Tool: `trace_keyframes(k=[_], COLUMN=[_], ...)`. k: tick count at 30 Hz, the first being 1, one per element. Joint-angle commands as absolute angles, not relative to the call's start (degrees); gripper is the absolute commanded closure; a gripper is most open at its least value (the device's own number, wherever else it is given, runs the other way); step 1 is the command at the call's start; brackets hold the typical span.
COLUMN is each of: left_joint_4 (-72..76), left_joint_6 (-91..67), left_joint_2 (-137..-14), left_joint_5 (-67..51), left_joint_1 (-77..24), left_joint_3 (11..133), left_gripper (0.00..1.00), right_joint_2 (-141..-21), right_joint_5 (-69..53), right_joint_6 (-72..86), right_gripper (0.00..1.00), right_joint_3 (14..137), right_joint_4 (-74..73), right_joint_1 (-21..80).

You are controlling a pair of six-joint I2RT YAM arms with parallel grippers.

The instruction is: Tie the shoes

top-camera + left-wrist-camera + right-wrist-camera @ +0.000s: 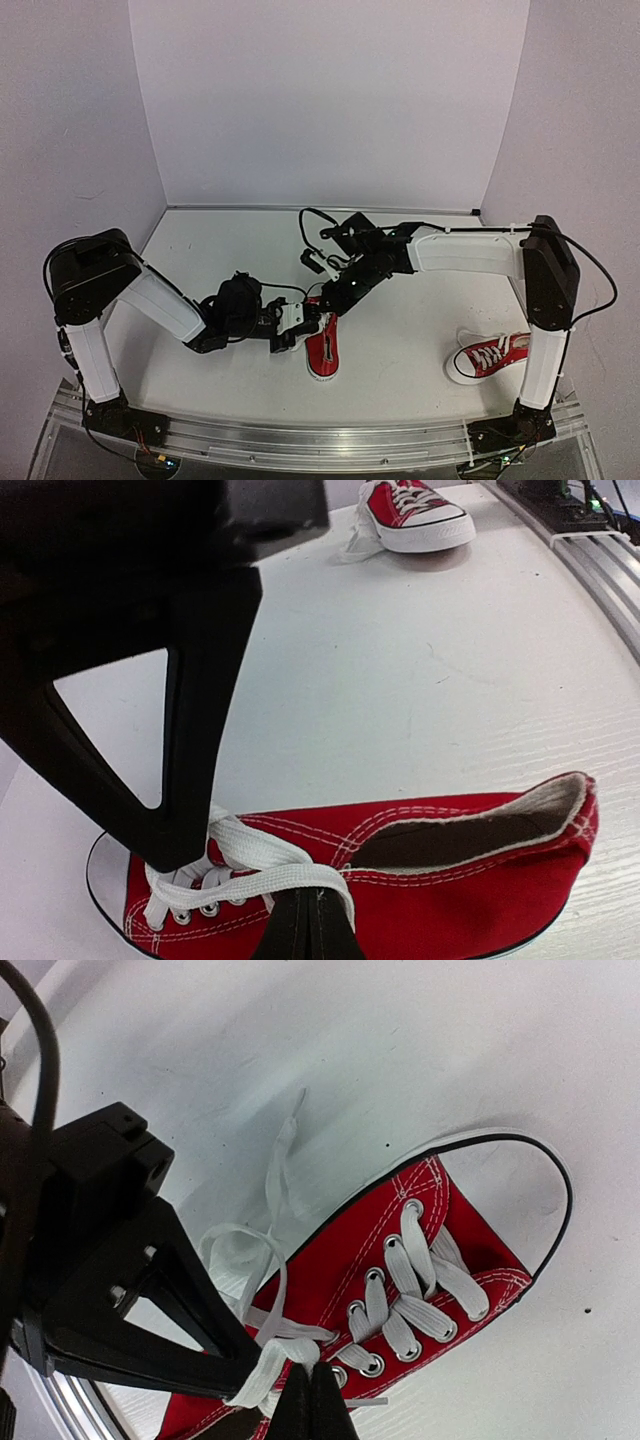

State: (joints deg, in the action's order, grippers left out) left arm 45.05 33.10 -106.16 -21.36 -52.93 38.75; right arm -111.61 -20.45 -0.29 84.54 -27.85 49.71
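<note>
- Top view: the shoe (322,355) lies mid-surface (400,335) with its heel toward the near edge. Both arms meet over its laced end. The left end effector (300,322) comes in from the left and the right end effector (328,300) from behind. From here I cannot tell whether either is apart or together. The second shoe (490,355) sits well apart, by the right arm's base.
- Left wrist view: the left end effector (305,925) has its fingers together, pinched on a loop of lace (270,865) just above the eyelets. A finger of the right end effector (178,845) stands at the left, its tip touching the same lace. The shoe (470,890) lies on its sole. The second shoe (415,515) is far off at the top.
- Right wrist view: the right end effector (310,1400) is closed, gripping the lace (265,1360) near the top eyelets. The left end effector (235,1365) points in from the left, its tip at that strand. A loose end of the lace trails over the surface beside the shoe (350,1250).
</note>
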Motion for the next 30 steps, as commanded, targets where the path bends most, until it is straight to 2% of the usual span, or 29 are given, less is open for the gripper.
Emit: trace_keyframes(k=[1,13,16,19,20,30], left_joint_4=[45.8,44.6,46.1,46.4,46.8,47.2], left_joint_6=[32.7,32.7,32.5,32.3,32.2,32.5], left_joint_2=[-102.6,-103.9,-105.3,-106.7,-107.1,-107.6], left_joint_5=[-26.0,-26.4,-25.1,-24.6,-24.4,-22.9], left_joint_1=[-53.5,-55.2,-55.2,-55.2,-55.2,-55.2], left_joint_3=[38.4,40.6,41.0,41.6,41.7,41.8], left_gripper=[1.0,1.0,1.0,1.0,1.0,1.0], right_joint_2=[-108.6,-109.9,-109.4,-108.0,-107.3,-100.8], right_joint_5=[-19.8,-21.2,-23.3,-26.5,-27.8,-37.6], right_joint_6=[1.5,2.5,3.7,5.6,6.4,16.9], right_gripper=[1.0,0.95,0.86,0.69,0.67,0.65], right_joint_3=[84.2,85.1,84.9,84.2,83.9,73.5], right_joint_4=[-26.5,-26.5,-26.5,-26.5,-26.4,-21.5], right_joint_1=[49.0,48.6,48.2,46.5,45.8,41.6])
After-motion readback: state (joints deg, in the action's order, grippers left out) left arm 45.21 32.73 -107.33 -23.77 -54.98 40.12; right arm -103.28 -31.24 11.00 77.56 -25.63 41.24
